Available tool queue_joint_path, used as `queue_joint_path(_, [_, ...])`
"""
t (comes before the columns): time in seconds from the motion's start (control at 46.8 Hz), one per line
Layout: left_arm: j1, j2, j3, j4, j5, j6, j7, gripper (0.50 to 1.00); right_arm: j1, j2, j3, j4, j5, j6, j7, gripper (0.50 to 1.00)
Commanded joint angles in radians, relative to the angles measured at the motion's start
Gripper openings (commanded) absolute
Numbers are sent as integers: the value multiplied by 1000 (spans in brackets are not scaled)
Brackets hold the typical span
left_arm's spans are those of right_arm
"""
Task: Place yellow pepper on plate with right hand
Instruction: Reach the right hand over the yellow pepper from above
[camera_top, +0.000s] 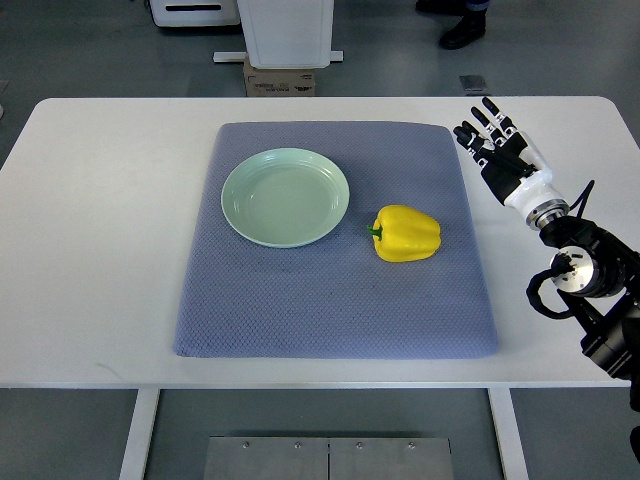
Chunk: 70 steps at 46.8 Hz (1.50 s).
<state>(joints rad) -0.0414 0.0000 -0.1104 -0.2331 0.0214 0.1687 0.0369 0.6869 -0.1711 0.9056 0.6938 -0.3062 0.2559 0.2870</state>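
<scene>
Yellow pepper (406, 233) lies on grey mat (335, 300), left of the right robot hand (495, 145), fingers spread, empty; green plate (285, 197) farther left.

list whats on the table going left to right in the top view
Left edge of the gray mat → pale green plate, empty → yellow pepper, lying on the mat just right of the plate → right hand, fingers spread, over the bare white table past the mat's right edge.

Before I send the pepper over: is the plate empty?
Empty. The plate shows only bare green surface; the yellow pepper lies beside it on the mat.
</scene>
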Motion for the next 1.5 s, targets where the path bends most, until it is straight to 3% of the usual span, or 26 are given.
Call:
queue_joint_path(0.0, [0, 0, 0, 0, 0, 0, 0, 1000, 2, -19, -27, 0, -2, 0, 0, 1000])
queue_joint_path(0.449, [0, 0, 0, 0, 0, 0, 0, 1000, 94, -186, -250, 27, -83, 37, 61, 1000])
queue_joint_path(0.855, [0, 0, 0, 0, 0, 0, 0, 1000, 269, -396, -620, 199, -97, 59, 210, 1000])
queue_joint_path(1.048, [0, 0, 0, 0, 0, 0, 0, 1000, 384, -412, -783, 245, -180, 57, 251, 989])
queue_joint_path(1.475, [0, 0, 0, 0, 0, 0, 0, 1000, 589, -392, -1080, 256, -301, 46, 254, 985])
